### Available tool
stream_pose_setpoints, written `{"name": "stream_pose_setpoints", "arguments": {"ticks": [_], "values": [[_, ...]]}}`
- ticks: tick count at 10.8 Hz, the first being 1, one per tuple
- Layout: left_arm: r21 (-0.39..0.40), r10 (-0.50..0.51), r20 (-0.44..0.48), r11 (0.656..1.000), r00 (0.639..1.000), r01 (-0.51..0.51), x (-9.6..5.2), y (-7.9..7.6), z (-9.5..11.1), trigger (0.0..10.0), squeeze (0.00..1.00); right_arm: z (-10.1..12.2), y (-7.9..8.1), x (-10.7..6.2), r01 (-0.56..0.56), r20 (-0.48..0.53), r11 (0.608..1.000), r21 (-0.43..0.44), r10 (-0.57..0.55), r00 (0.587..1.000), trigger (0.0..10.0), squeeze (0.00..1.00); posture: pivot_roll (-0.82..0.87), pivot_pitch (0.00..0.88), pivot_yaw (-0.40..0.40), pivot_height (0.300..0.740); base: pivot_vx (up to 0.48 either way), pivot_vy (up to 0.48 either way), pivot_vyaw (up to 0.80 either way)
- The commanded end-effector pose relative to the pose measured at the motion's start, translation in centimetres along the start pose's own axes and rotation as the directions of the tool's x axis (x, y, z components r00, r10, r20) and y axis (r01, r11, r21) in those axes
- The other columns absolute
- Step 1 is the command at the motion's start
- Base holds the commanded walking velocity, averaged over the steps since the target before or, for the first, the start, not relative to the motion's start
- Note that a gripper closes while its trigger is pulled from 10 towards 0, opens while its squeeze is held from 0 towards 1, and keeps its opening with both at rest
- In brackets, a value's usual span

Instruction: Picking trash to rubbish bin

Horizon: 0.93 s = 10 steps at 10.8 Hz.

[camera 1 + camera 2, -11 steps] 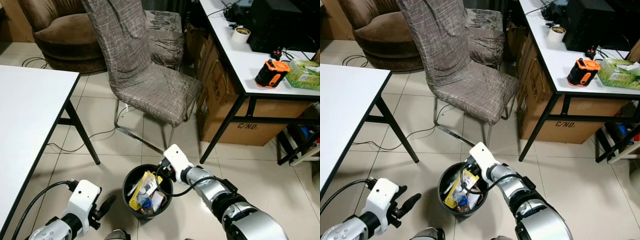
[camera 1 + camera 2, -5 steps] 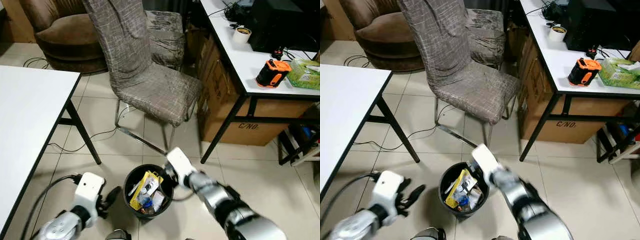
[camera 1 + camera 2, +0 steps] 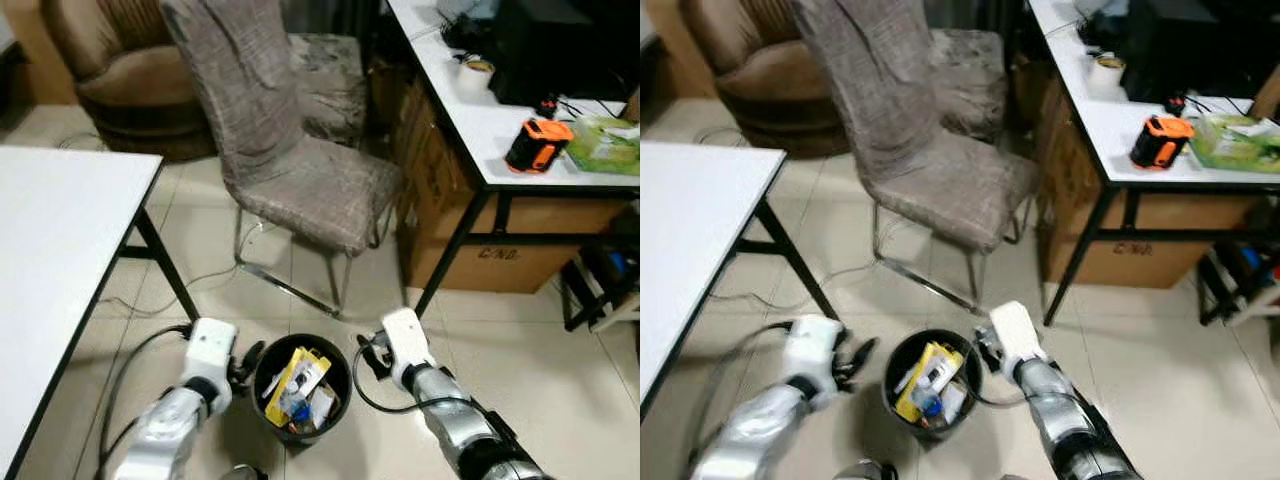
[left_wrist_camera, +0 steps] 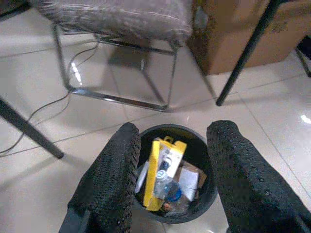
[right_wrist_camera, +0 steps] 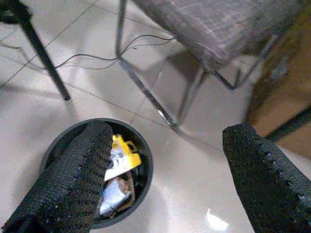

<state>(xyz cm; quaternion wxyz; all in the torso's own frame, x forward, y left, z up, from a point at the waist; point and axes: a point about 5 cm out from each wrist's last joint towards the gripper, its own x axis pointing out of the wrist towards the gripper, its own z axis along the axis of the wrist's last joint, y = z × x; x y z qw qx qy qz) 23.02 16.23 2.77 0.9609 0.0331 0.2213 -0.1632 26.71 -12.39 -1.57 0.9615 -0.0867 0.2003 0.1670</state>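
So compared to a second ago the right gripper has backed out from over the rubbish bin and now sits just off its rim on the desk side, while the left gripper has swung in close on the opposite side, so the two now flank the bin. The head camera has also shifted a bit, so don't read the chair or the white table as having moved. Looks to me like the drop step is done: the trash, with a yellow package on top, is lying inside the bin, right below and between the two grippers. Right gripper fingers are spread wide with nothing between them, only floor and the bin beyond. Left gripper fingers are parted too, a bit narrower, holding nothing and touching nothing, with the bin framed in the gap. My guess is the next move is to pull both arms back clear of the rim and go looking for any other trash, since no loose piece shows on the floor nearby.
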Motion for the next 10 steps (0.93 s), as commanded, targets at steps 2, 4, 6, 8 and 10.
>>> {"name": "stream_pose_setpoints", "arguments": {"ticks": [2,4,6,8,10], "values": [[0.01,-0.028,-0.066,1.0,0.997,0.028,1.7,-0.8,-2.1,10.0,0.0,-0.5,-0.5,-1.1,0.082,0.056,0.996,0.034,-0.084,0.995,10.0,0.0,-0.04,0.002,-0.002,0.74,0.0,0.0,0.0],[-0.001,-0.062,0.009,0.998,0.998,0.062,0.4,-0.4,-0.8,10.0,0.0,0.2,-0.4,-2.6,0.11,0.151,0.99,0.093,-0.123,0.981,10.0,0.0,-0.06,0.0,0.017,0.74,0.0,0.0,0.0],[-0.023,-0.045,0.03,0.999,0.999,0.046,-0.5,-0.1,-1.7,10.0,0.0,-2.0,-0.4,-4.5,0.162,0.095,0.969,0.188,-0.182,0.979,10.0,0.0,-0.06,0.0,0.015,0.74,0.0,0.0,0.0],[-0.009,-0.044,0.017,0.999,0.999,0.045,-0.6,-0.4,-2.5,10.0,0.0,-2.1,-0.6,-5.1,0.196,0.081,0.963,0.184,-0.214,0.974,10.0,0.0,-0.05,0.0,0.006,0.74,0.0,0.0,0.0],[-0.071,-0.05,0.147,0.996,0.988,0.061,-1.7,-0.6,-0.3,10.0,0.0,0.2,-0.7,-6.1,0.183,0.184,0.96,0.212,-0.223,0.957,10.0,0.0,-0.05,0.0,0.009,0.74,0.0,0.0,0.0]]}}
